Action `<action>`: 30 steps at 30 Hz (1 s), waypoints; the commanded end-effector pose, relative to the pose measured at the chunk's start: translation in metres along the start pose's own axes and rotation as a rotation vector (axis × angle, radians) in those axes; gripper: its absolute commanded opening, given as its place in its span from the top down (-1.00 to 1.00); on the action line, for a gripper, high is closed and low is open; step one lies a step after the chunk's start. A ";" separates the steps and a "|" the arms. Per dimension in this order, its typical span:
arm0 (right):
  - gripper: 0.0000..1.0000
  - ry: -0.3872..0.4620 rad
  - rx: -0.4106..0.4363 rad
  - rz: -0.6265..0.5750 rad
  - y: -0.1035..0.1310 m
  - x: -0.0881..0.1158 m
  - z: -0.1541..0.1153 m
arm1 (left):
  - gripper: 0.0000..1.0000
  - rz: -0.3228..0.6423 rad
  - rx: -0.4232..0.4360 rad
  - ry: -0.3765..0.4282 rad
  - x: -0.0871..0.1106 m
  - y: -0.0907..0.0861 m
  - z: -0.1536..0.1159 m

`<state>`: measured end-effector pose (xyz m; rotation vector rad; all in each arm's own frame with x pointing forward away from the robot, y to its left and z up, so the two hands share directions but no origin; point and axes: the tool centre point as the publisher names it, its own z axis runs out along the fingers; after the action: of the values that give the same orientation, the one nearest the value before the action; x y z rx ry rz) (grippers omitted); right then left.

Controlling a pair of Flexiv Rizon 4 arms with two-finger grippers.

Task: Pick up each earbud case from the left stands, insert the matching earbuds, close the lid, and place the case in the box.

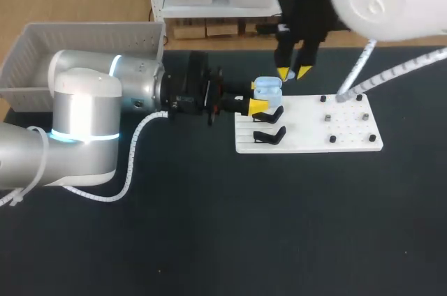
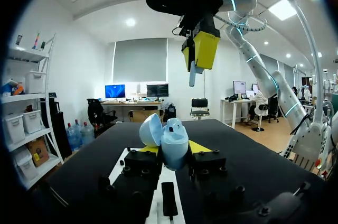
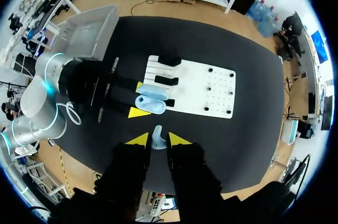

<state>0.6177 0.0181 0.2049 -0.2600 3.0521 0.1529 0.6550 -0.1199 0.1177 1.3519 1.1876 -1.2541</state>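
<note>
A light blue earbud case (image 1: 267,89) with its lid open is held over the back left corner of the white stand board (image 1: 314,125), and my left gripper (image 1: 257,95) is shut on it. In the left wrist view the case (image 2: 173,143) sits upright between my yellow tips, with the lid (image 2: 150,129) tipped back. My right gripper (image 1: 294,72) hangs above and slightly beyond the case, shut on a light blue earbud (image 3: 157,136). From the left wrist view that earbud (image 2: 193,74) points down out of the right gripper (image 2: 200,49). Two black stands (image 1: 269,125) on the board's left side are bare.
A grey box (image 1: 84,45) stands at the table's back left, behind my left arm. Small black and metal pegs (image 1: 346,121) dot the right half of the white board. Dark table surface (image 1: 223,226) spreads in front of the board.
</note>
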 end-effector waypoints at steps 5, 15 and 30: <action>1.00 0.011 0.019 -0.007 0.010 -0.007 0.007 | 1.00 0.001 -0.001 -0.001 0.001 0.000 0.000; 1.00 0.011 0.019 -0.007 0.010 -0.007 0.007 | 1.00 0.001 -0.001 -0.001 0.001 0.000 0.000; 1.00 0.045 0.024 -0.140 0.020 -0.008 0.015 | 1.00 0.001 -0.001 -0.001 0.001 0.000 0.000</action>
<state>0.6167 0.0384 0.1951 -0.4697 3.0466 0.0904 0.6550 -0.1198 0.1177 1.3519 1.1877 -1.2541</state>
